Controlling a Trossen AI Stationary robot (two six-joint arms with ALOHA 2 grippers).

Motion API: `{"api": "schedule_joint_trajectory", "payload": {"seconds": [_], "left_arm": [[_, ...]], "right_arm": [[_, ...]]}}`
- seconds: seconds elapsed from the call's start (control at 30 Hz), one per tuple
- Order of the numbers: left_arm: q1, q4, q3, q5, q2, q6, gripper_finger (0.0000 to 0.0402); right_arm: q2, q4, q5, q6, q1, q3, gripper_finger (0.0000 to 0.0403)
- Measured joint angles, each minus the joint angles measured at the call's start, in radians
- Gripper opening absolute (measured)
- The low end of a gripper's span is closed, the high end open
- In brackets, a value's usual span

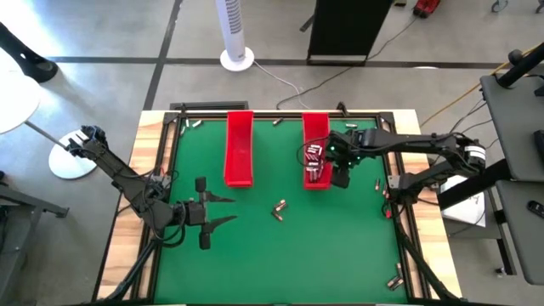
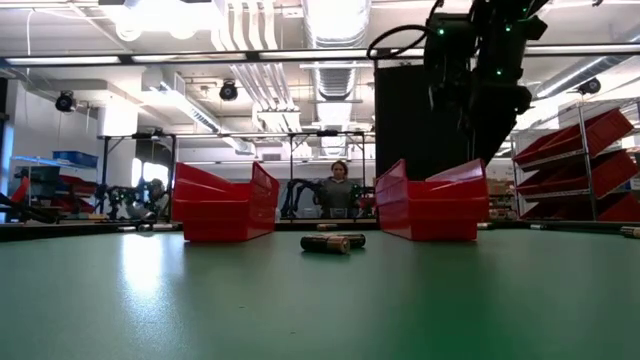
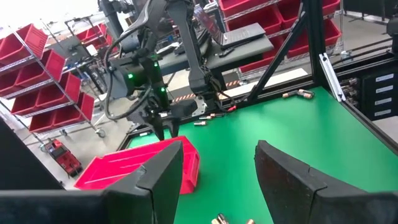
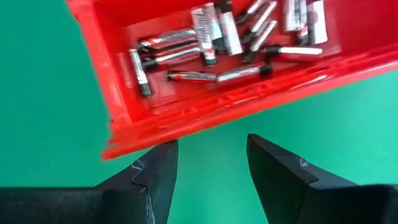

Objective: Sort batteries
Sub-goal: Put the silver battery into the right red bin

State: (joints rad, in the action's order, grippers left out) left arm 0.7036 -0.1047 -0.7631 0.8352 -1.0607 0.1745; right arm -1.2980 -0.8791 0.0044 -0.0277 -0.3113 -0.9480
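Your right pincer (image 1: 342, 170) hangs just beside the right long side of the right red tray (image 1: 316, 127), fingers apart with nothing between them; the wrist view shows only green surface in the gap. That tray already holds a heap of batteries (image 4: 224, 37).

The next ones to sort look like the loose pair of batteries (image 1: 279, 209) lying close together on the surface (image 1: 280, 255), toward the middle and nearer the front edge than either tray. From your right pincer they lie toward the front edge and toward the left side. Their long axes form a bent V seen from above.

Your left pincer (image 1: 219, 213) waits near the left edge, fingers spread and empty, about as close to that pair. The left red tray (image 1: 239, 149) stands well apart. Open green surrounds the pair, so either approach looks unobstructed. More strays lie along the back edge and right front corner.
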Motion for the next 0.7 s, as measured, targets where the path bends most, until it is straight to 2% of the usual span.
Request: {"api": "schedule_joint_trajectory", "payload": {"seconds": [0.2,0.3,0.4,0.5,0.7], "left_arm": [[0.0,0.0,0.0,0.0,0.0,0.0,0.018],[0.0,0.0,0.0,0.0,0.0,0.0,0.018],[0.0,0.0,0.0,0.0,0.0,0.001,0.018],[0.0,0.0,0.0,0.0,0.0,0.011,0.018],[0.0,-0.004,0.0,0.0,0.0,0.021,0.018]], "right_arm": [[0.0,-0.005,0.16,-0.119,-0.104,-0.012,0.0177],[-0.014,-0.002,0.155,-0.14,-0.226,-0.012,0.0168],[-0.046,0.001,0.142,-0.095,-0.372,-0.012,0.016],[-0.093,0.015,0.08,-0.069,-0.502,-0.012,0.0156],[-0.213,0.112,0.054,-0.133,-0.629,-0.034,0.017]]}}
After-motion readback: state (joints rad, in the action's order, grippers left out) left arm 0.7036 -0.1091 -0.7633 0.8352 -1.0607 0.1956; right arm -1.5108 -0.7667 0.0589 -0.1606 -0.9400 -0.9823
